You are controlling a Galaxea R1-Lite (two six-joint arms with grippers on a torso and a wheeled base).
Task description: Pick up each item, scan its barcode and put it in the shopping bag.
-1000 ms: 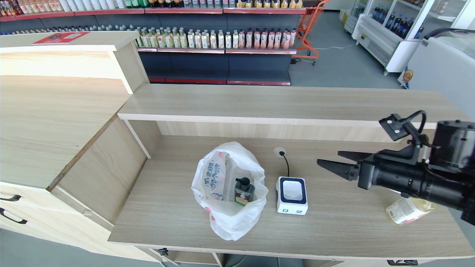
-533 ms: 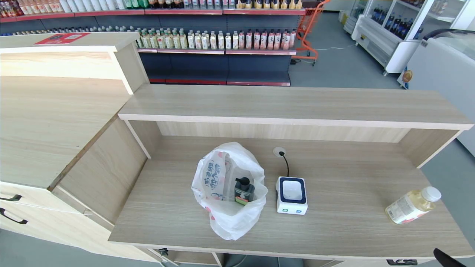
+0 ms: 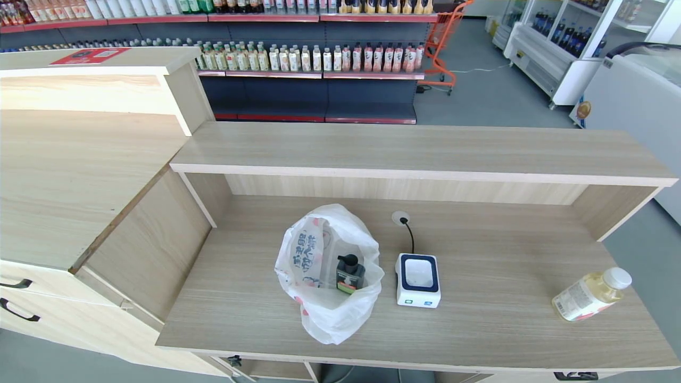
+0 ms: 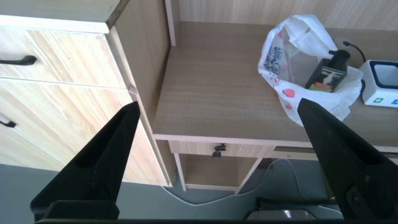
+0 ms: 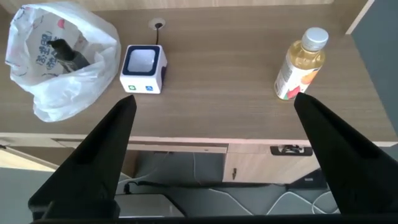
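A white plastic shopping bag [image 3: 327,271] stands open on the wooden counter [image 3: 479,324], with a black pump bottle [image 3: 349,274] upright inside it. Just right of the bag sits the white barcode scanner [image 3: 418,280]. A yellow drink bottle [image 3: 590,294] with a white cap stands upright near the counter's right end. My left gripper [image 4: 217,106] is open and empty, held back off the counter's front edge, left of the bag [image 4: 298,56]. My right gripper [image 5: 214,98] is also open and empty, back from the front edge, between the scanner [image 5: 143,68] and the bottle [image 5: 298,65].
A raised shelf [image 3: 415,146] runs along the back of the counter, and a taller cabinet [image 3: 80,175] with drawers borders it on the left. The scanner's cable [image 3: 409,234] runs to a hole behind it. Bare counter lies between scanner and bottle.
My right arm, which stretched over the counter's right end with its gripper open, has pulled back out of the head view. The bottle it covered now shows whole.
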